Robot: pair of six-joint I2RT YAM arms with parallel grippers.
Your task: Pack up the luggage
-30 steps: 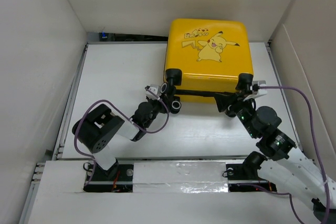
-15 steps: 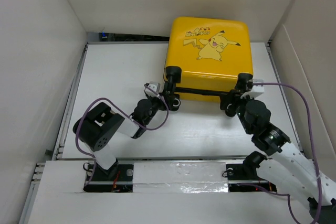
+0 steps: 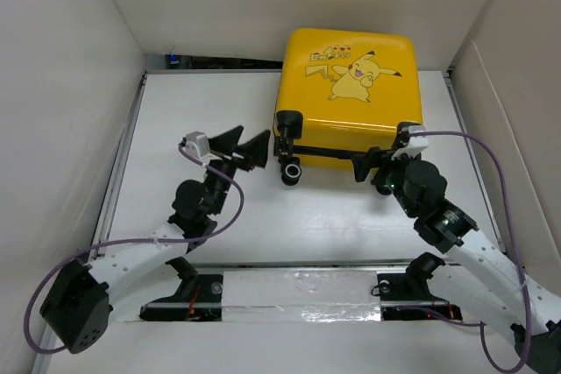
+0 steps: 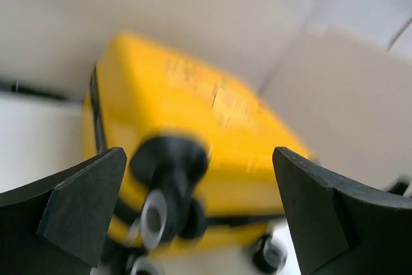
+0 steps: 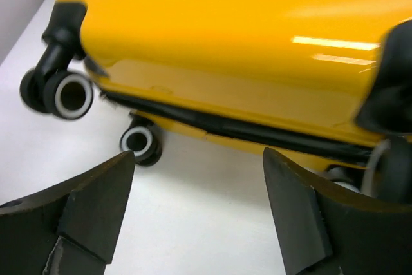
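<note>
The left claw (image 3: 244, 144) stands wide open with nothing in it, just left of the near left corner of the suitcase (image 3: 351, 102) and not touching it. Through its wrist camera, the two dark fingers (image 4: 84, 204) frame that corner, though the picture is blurred; a black wheel mount (image 4: 170, 162) sits between them, further off.

The right claw (image 3: 382, 160) is open too and holds nothing. It hovers at the suitcase's near edge, close to the right-hand wheel mount (image 3: 405, 135). From its own camera the fingers (image 5: 84, 210) spread below the black seam that runs along the yellow shell (image 5: 225, 43), with white table showing between them. Whether a fingertip touches the case I cannot tell.

The suitcase lies flat and shut on the white table (image 3: 193, 111), toward the far right, its back edge up by the rear wall. The cartoon print faces up and the wheels face the arms. One wheel (image 3: 291, 172) rests on the table at the near left corner; the right wrist camera shows it (image 5: 138, 141) with another wheel (image 5: 69, 93) above it. A purple cable (image 3: 478, 151) loops off the right arm.
</note>
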